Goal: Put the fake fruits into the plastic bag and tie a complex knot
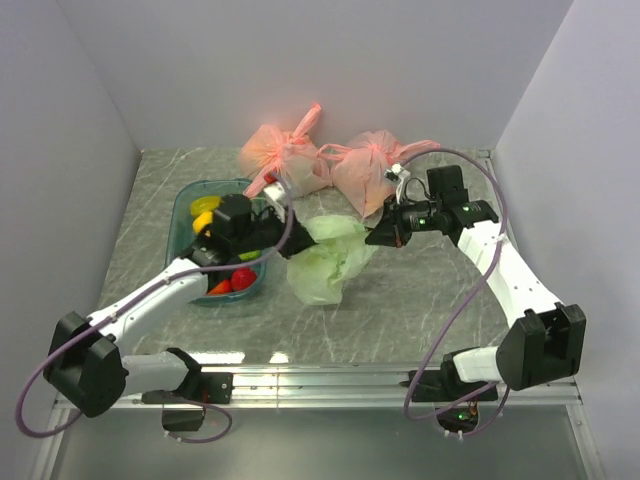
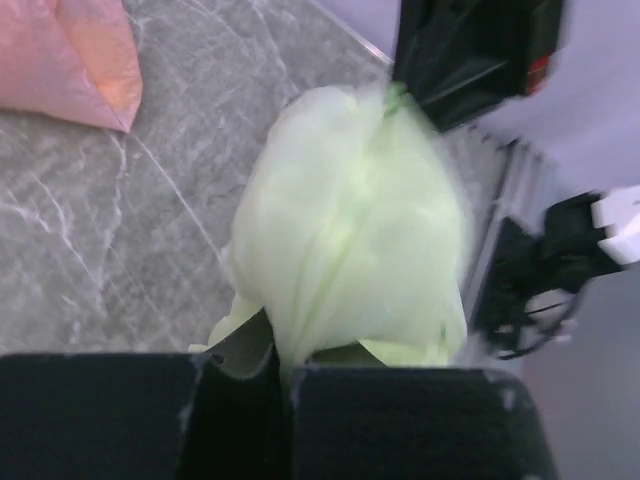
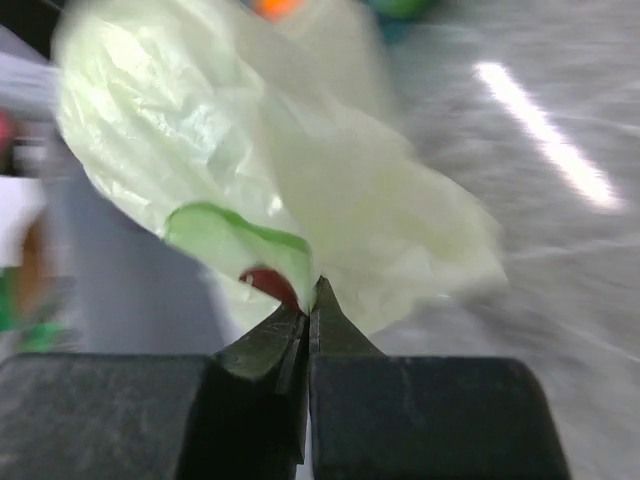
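Over the marbled desk (image 1: pixel 420 300) we hold the crinkly pale-green plastic bag (image 1: pixel 330 258) — left fingers (image 2: pixel 400 420) pinch one edge; right fingers (image 3: pixel 420 420), another.

The right gripper (image 3: pixel 310 300) is pinching an edge of the pale green plastic bag (image 3: pixel 200 130), its two fingers pressing tight together. The bag is billowing out beyond them, blurred, with the grey marbled table (image 3: pixel 560 330) showing behind it. A small dark red patch (image 3: pixel 268 284) is showing just beside the fingertips; what it is cannot be told.
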